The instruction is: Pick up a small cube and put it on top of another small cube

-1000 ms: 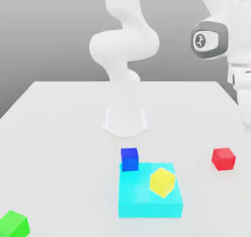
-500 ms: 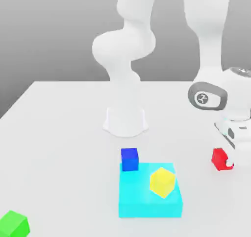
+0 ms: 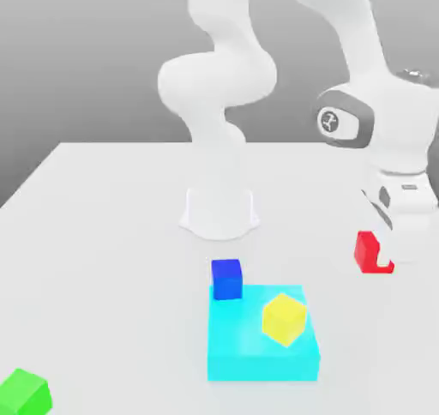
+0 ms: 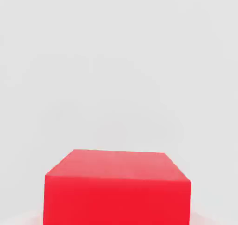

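My fingers (image 3: 383, 249) pinch the small bright red cube (image 3: 369, 252) above the white worktop (image 3: 103, 225), near its right edge in the exterior view.

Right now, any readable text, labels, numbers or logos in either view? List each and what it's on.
No readable words or numbers in either view.
One mark: a small white emblem on the dark round cap of the arm's wrist joint, too blurred to read.
The red cube, blue cube, yellow cube, green cube, cyan block and table are all plain.
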